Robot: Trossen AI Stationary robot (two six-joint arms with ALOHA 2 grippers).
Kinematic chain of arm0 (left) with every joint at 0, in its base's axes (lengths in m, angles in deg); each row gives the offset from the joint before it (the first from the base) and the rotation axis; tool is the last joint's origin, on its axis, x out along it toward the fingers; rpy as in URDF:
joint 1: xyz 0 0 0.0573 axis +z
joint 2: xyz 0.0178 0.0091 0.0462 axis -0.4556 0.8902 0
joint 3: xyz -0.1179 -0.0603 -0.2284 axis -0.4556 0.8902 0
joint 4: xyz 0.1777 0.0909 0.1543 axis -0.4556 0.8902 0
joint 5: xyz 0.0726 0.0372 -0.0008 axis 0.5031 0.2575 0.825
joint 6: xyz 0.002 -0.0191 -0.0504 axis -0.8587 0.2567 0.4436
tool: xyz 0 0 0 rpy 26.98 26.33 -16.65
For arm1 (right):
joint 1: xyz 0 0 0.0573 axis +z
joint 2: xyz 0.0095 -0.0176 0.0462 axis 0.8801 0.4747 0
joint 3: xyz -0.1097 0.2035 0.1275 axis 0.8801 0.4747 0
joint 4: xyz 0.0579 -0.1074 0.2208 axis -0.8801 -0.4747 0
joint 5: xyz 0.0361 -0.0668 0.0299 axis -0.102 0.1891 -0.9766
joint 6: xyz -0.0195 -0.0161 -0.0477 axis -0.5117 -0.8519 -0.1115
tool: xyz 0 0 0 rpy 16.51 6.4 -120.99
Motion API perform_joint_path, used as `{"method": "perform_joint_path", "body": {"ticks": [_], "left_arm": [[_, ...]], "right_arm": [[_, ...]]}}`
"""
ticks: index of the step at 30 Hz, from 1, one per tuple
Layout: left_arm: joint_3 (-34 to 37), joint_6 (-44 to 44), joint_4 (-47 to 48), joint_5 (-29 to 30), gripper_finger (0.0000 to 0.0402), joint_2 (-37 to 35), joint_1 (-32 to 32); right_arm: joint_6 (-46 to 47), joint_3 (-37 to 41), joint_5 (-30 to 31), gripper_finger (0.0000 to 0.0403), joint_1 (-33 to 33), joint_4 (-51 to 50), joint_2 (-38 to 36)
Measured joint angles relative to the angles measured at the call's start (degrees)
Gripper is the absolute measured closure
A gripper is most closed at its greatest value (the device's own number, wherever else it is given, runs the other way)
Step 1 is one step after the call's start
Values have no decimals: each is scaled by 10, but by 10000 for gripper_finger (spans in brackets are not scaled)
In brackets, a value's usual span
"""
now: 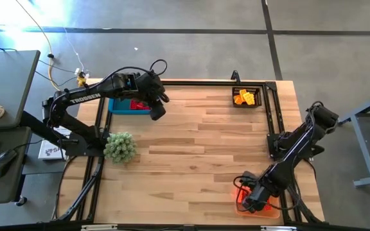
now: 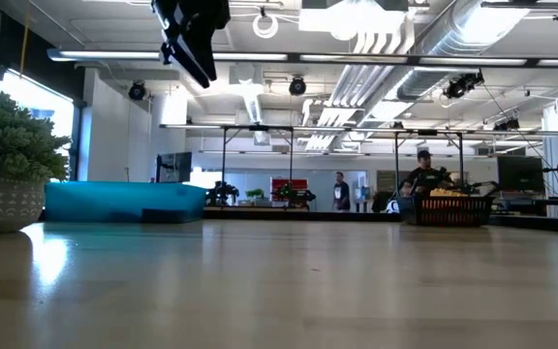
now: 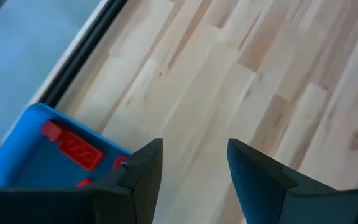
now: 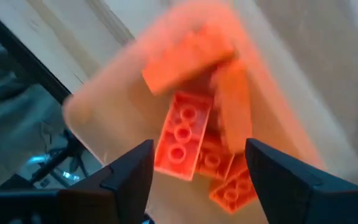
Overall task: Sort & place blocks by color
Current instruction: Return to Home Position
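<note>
My right gripper (image 4: 197, 149) (image 1: 252, 200) stands open, pointing down over a translucent orange bin (image 4: 98, 106) (image 1: 239, 191) at the table's near right corner. Several orange blocks (image 4: 182, 134) lie piled in the bin below the fingers. One orange block (image 4: 232, 106) looks blurred, and no finger touches it. My left gripper (image 3: 194, 146) (image 1: 158, 108) hangs open at the far left, with nothing between its fingers. It is just right of a blue bin (image 3: 23, 155) (image 1: 115, 106) that holds red blocks (image 3: 79, 149).
A black basket (image 1: 246, 90) with yellow and orange blocks (image 1: 245, 97) stands at the far right. A green plant in a pot (image 1: 121, 146) sits near the left edge. Black frame rails (image 1: 272, 109) run along the table's sides. People stand in the room beyond.
</note>
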Motion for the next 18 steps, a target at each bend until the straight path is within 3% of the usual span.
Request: {"method": "perform_joint_path", "body": {"ticks": [5, 10, 14, 18], "left_arm": [[0, 36, -12, -5, 235, -5, -34], [7, 62, -31, 43, 235, -30, -116], [45, 92, -62, 55, 235, -74, -178], [107, 114, -93, 48, 238, -135, -217]], "right_arm": [[-37, 0, 98, 173, -10, -30, -41], [-106, 0, 201, 182, -44, -38, -91], [-177, 0, 291, 183, -88, -33, -125], [-256, 0, 343, 183, -135, -2, -154]]}}
